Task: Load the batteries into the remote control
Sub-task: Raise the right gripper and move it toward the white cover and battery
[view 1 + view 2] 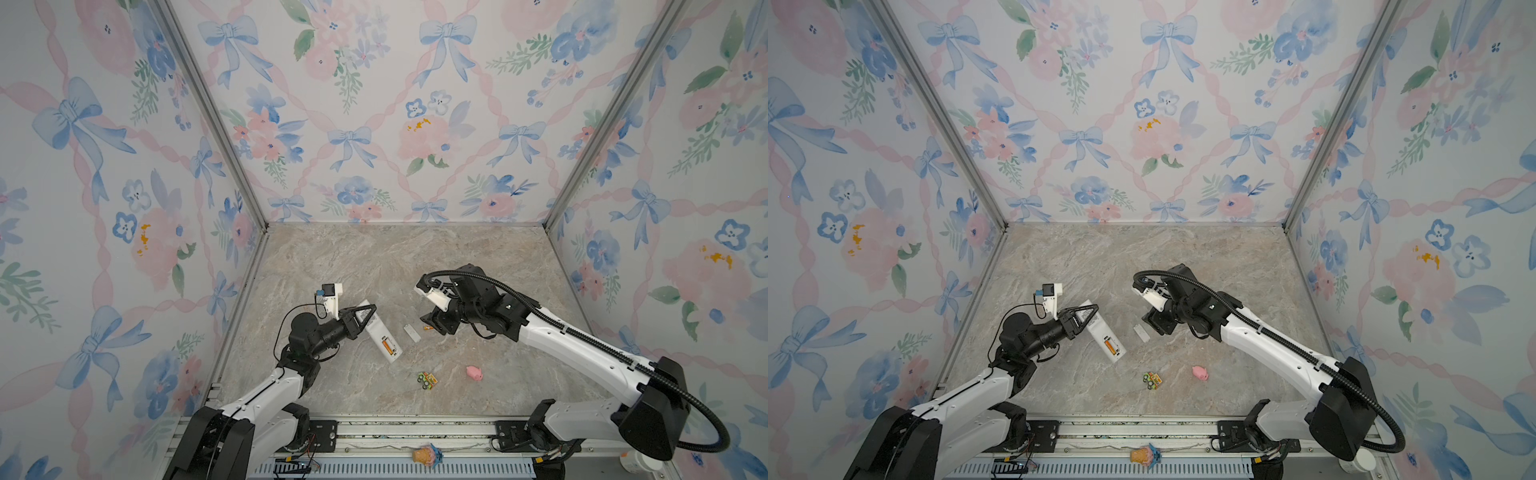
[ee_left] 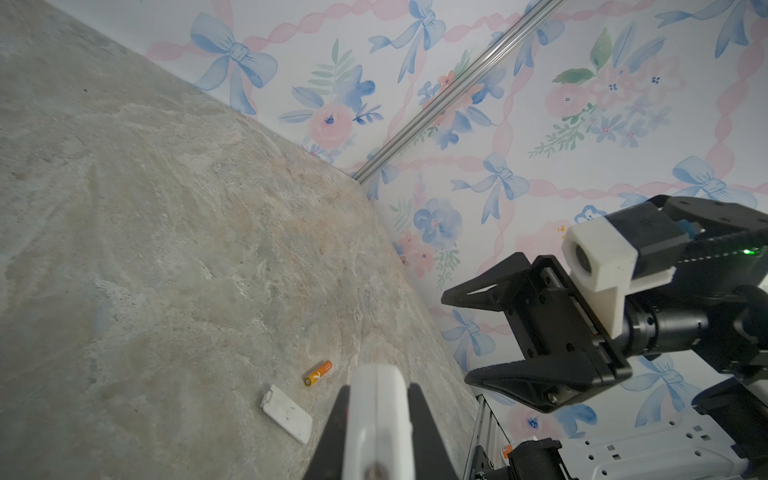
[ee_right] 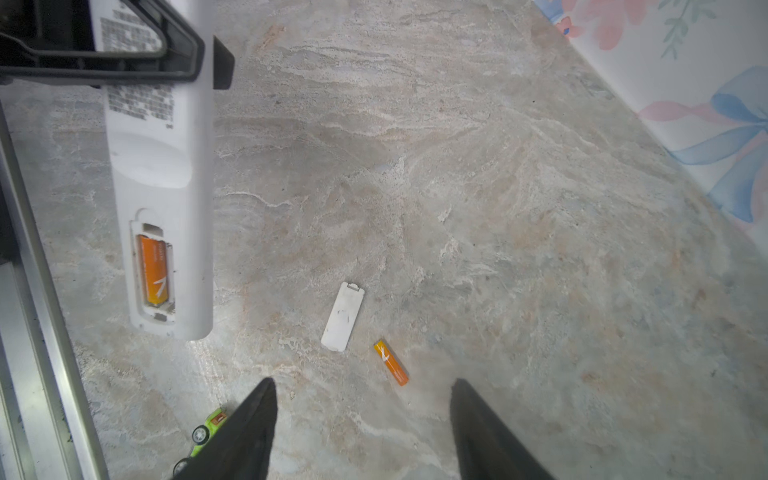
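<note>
My left gripper (image 1: 366, 312) is shut on the white remote control (image 1: 380, 332), which is back side up with its battery bay uncovered. One orange battery (image 3: 153, 270) sits in that bay. A second orange battery (image 3: 391, 361) lies loose on the marble table, beside the detached white cover (image 3: 343, 316). My right gripper (image 3: 361, 380) hangs open high above the loose battery, with nothing between its fingers. In a top view this battery (image 1: 427, 328) peeks out at the edge of the right gripper (image 1: 432, 322). The left wrist view shows it (image 2: 318, 372) past the remote's end (image 2: 376, 399).
A green-orange toy car (image 1: 427, 380) and a pink pig (image 1: 473, 372) lie nearer the front of the table. A metal rail (image 1: 415, 432) runs along the front edge. Floral walls close in the other three sides.
</note>
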Action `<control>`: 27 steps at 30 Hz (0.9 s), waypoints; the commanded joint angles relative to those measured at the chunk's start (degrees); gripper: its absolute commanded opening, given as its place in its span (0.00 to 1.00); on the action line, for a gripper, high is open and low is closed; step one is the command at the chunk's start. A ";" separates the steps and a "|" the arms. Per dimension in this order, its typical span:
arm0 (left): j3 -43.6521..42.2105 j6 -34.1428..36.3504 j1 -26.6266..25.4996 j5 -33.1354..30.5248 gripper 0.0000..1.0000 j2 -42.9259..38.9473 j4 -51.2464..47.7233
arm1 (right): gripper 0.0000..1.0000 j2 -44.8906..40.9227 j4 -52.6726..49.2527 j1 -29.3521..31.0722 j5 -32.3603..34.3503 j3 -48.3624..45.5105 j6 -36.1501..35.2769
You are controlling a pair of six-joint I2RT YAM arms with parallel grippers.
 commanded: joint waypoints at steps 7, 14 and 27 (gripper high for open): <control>-0.26 -0.75 0.26 -1.22 0.00 -0.34 0.95 | 0.81 7.66 -2.75 -4.60 -0.92 -0.92 4.27; -0.94 -0.83 0.51 -1.50 0.00 -0.39 0.96 | 0.87 13.00 -1.95 -6.32 -3.00 0.46 4.59; -0.82 -0.65 1.16 -1.14 0.00 0.50 0.97 | 0.88 23.21 -2.42 -6.49 -3.27 3.21 4.59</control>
